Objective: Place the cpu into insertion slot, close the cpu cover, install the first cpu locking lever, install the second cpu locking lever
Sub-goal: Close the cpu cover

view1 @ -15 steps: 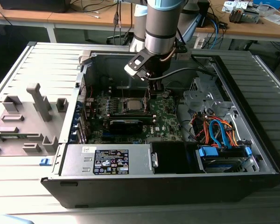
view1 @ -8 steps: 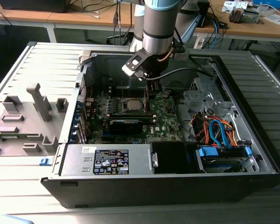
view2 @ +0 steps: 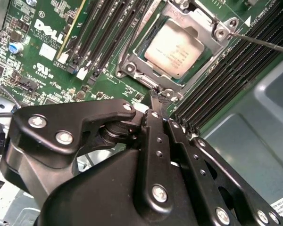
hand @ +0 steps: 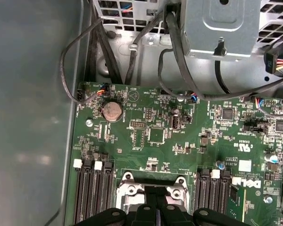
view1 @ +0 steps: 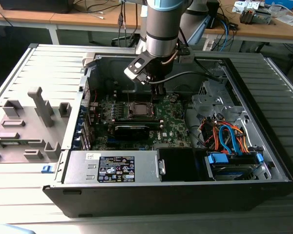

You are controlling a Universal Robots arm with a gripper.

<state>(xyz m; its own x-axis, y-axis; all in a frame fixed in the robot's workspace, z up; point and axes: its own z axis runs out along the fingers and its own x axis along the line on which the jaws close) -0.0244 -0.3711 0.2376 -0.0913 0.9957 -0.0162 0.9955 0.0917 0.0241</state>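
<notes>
**Second wrist view, nearest first.** Your end effector (view2: 159, 95) has its fingers drawn together to a point, with nothing visible between them. The tips sit just at the near edge of the slot (view2: 142, 79). Directly beyond the tips, the cpu (view2: 177, 47) lies flat in the slot, metal top up. Being square, it has no long axis, and its sides run diagonal to your finger line. The cover (view2: 203, 23) lies down around it, framing the top. From the cover's far corner a thin lever (view2: 266, 43) runs out over the memory slots (view2: 226, 70), its long axis roughly crosswise to your fingers; judge it not yet latched.

**Exterior view.** The arm (view1: 161, 29) reaches down into the case (view1: 263, 97), with the slot just towards that view's left of the tips.
</notes>
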